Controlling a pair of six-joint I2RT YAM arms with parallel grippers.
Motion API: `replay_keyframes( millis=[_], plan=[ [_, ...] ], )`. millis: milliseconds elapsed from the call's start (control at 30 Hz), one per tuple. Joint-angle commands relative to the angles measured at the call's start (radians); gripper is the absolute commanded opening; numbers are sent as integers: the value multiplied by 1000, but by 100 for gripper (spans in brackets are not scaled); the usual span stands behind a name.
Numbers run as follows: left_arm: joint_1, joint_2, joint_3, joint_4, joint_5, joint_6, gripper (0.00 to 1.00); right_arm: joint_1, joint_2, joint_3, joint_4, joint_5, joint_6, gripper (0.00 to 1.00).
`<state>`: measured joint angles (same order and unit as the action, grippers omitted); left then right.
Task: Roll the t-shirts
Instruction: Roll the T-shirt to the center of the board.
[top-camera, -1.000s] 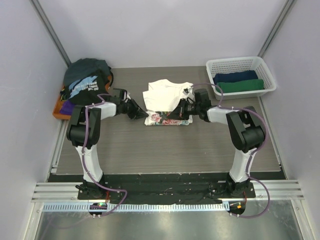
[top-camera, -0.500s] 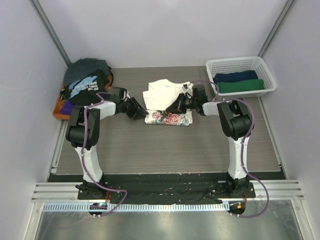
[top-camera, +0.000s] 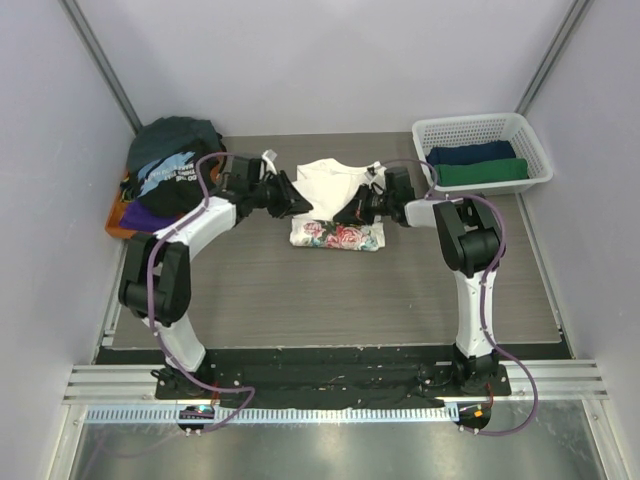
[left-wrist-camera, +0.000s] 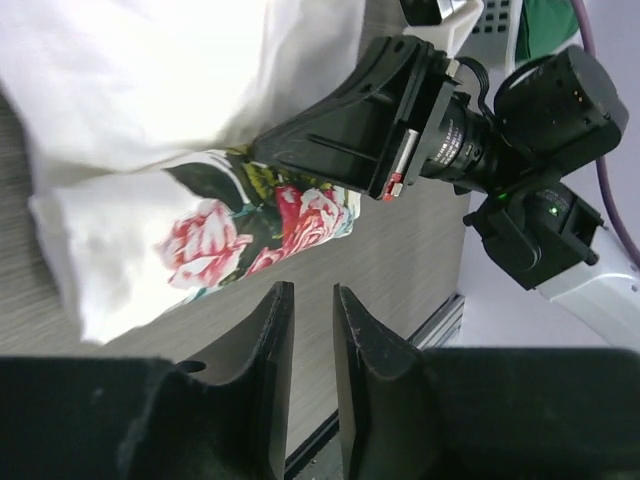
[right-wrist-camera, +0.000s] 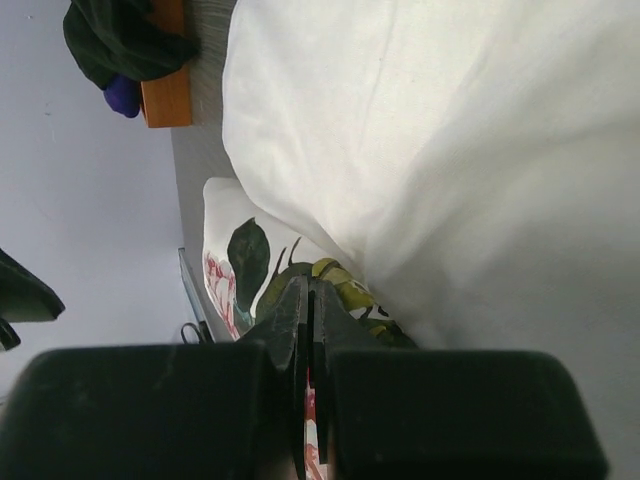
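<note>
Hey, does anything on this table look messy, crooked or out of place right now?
Nothing looks damaged. The floral shirt is only half rolled: a printed roll along its near edge, the white rest rumpled and skewed behind it. At far left, the shirt pile is heaped loosely, spilling over its orange tray.

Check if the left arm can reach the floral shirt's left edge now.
Likely yes. The left claw hovers right beside the shirt's left edge with nothing between; the right claw sits closed on the shirt, away from that edge.
</note>
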<state>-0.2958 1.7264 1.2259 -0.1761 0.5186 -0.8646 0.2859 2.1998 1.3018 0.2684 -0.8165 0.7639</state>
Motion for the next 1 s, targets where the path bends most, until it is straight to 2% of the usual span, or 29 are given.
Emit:
replay_keyframes(
  millis=[0,200,333,533,633,833,967],
  plan=[
    [-20,93,60,85,34,30,24,1,-92,33,-81,19,-63,1],
    [-22,211,73,132,77,32,16,1,-204,-6,-110,22,-86,1],
    [-22,243,24,170,81,33,15,1,-274,-61,-120,19,-101,1],
    [-22,271,9,202,81,32,14,2,-356,-266,5,-9,-61,1],
    [-22,277,11,208,77,32,14,1,-312,-297,35,-12,-60,1],
    [-19,294,-9,239,37,55,13,-14,-132,-204,8,31,-93,1],
    [-17,317,-22,260,-9,76,11,-27,-95,-191,8,48,-94,1]
  ],
)
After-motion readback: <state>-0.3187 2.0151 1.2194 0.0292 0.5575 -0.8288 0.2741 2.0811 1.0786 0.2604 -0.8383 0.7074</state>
